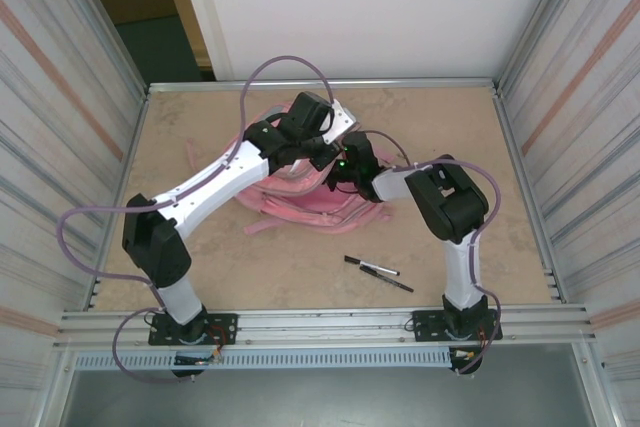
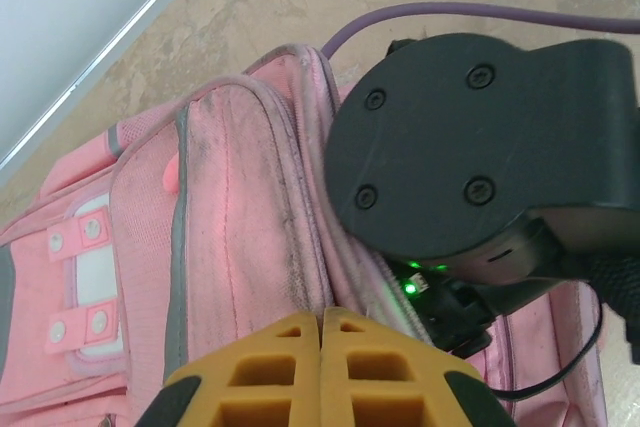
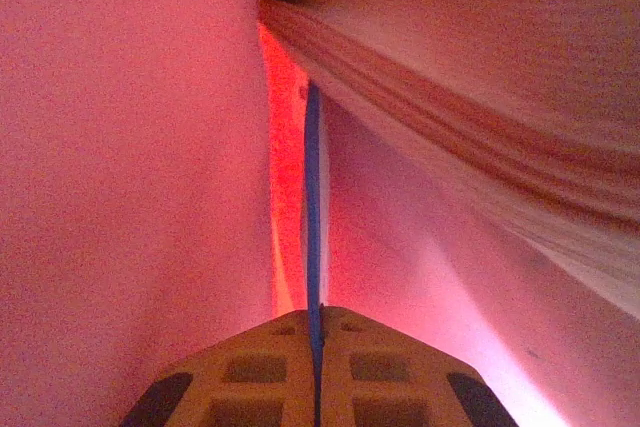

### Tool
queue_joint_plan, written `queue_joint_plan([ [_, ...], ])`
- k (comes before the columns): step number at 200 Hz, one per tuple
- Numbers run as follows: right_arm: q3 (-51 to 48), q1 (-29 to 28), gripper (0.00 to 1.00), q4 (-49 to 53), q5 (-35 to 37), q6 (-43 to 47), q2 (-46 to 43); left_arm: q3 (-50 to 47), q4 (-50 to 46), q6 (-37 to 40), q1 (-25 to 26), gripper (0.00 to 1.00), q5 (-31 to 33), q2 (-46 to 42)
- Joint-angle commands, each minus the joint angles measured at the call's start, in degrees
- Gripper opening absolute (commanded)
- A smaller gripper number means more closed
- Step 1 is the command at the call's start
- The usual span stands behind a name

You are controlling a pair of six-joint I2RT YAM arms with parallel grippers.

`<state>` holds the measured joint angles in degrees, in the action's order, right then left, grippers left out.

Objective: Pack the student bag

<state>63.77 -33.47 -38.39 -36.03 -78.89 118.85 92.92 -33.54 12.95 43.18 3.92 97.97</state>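
Right wrist: right end effector point(image 3: 316, 322) inside student bag point(image 3: 120, 147), tight on thin blue strip point(image 3: 312, 197).

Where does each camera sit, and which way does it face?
Top external: above and behind, looking down at table, left arm, right arm, student bag.
Left wrist: on left arm, facing the bag past its shut left claw; right arm shows.
Right wrist: inside the bag, past the right claw pinching a thin blue item.
Top and left views share the bag's outside.
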Motion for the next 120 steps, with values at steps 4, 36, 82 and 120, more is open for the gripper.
queue_joint_plan([
  [4,3.85,-2.11,0.11,1.83,2.3,-1.4,3.66,-0.29,3.78,-2.44,0.7,0.0,-5.69,-5.16],
  [36,3.75,-2.0,0.21,5.79,3.78,-0.59,2.84,-1.9,4.49,-1.88,0.38,0.0,-4.05,-4.99],
  [82,-3.03,0.69,0.39,14.33,3.53,4.15,-7.44,-5.37,5.4,-3.02,-1.43,0.0,-2.48,-5.31],
  [120,-8.63,4.89,0.42,24.32,1.3,13.53,-18.68,-9.95,7.48,-4.9,-1.62,0.0,-1.93,-6.29],
])
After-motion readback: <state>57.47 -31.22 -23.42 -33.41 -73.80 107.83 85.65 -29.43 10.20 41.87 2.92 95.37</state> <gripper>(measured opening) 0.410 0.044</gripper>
